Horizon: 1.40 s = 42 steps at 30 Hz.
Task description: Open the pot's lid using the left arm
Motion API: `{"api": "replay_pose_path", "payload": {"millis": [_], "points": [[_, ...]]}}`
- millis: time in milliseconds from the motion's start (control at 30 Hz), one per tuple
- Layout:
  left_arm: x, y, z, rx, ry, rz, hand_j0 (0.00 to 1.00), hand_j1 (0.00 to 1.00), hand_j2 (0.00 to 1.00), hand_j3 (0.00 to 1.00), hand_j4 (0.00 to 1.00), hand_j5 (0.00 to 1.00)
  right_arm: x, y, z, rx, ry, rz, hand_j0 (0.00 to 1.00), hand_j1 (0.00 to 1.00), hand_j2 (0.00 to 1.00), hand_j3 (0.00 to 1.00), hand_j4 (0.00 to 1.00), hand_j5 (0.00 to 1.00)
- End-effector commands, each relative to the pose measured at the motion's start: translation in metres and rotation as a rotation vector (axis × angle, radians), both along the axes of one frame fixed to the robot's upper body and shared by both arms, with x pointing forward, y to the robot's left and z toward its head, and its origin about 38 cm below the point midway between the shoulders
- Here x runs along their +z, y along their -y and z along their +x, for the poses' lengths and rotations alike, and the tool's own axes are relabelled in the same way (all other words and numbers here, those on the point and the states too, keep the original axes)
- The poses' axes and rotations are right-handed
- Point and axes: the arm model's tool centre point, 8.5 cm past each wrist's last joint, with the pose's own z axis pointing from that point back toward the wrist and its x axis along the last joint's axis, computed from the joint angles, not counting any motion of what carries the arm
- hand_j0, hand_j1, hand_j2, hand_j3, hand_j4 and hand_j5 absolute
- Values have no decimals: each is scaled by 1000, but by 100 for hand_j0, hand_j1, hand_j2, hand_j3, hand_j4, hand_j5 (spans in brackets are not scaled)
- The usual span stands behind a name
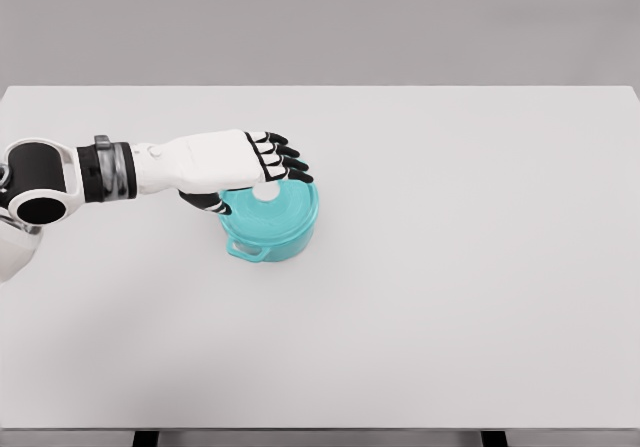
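Note:
A teal pot (pixel 278 235) stands on the white table, left of the middle, with a side handle (pixel 247 251) facing me. Its teal lid (pixel 290 210) sits on it, with a white knob (pixel 268 195) at its centre. My left hand (pixel 258 185) reaches in from the left and hangs right over the lid's far-left part. Its black-tipped fingers (pixel 283 159) spread past the knob on the far side, and the thumb (pixel 207 203) lies on the left side of the pot. The knob shows in the gap between thumb and fingers, not clasped. The far-left rim is hidden by the palm.
The white table (pixel 480 267) stretches wide to the right and towards me, its far edge against a grey wall. My left forearm (pixel 110 171) lies low across the table's left part.

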Motion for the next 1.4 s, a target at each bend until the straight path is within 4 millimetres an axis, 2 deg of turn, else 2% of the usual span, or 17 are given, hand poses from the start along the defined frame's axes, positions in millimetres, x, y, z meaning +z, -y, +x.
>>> {"api": "replay_pose_path", "payload": {"millis": [0,367,467,633,1000,1367], "points": [[1,0,0,2,-1,-4,100,100,100,100,100,100,0,0,0,-2,0,0,100,100,100,100,100,100],[-5,0,1,1,-15,6,89,89,89,89,89,89,0,0,0,-1,0,0,100,100,100,100,100,100],[-9,-6,9,32,-25,18,89,89,89,89,89,89,0,0,0,-2,1,-1,100,100,100,100,100,100],[-10,-8,10,38,-22,28,89,89,89,89,89,89,0,0,0,-2,1,-1,100,100,100,100,100,100],[-10,8,10,12,-10,23,90,90,90,90,90,90,0,0,0,-2,0,0,100,100,100,100,100,100],[-4,10,13,10,16,42,90,90,90,90,90,90,0,0,0,-2,0,0,100,100,100,100,100,100]]}}
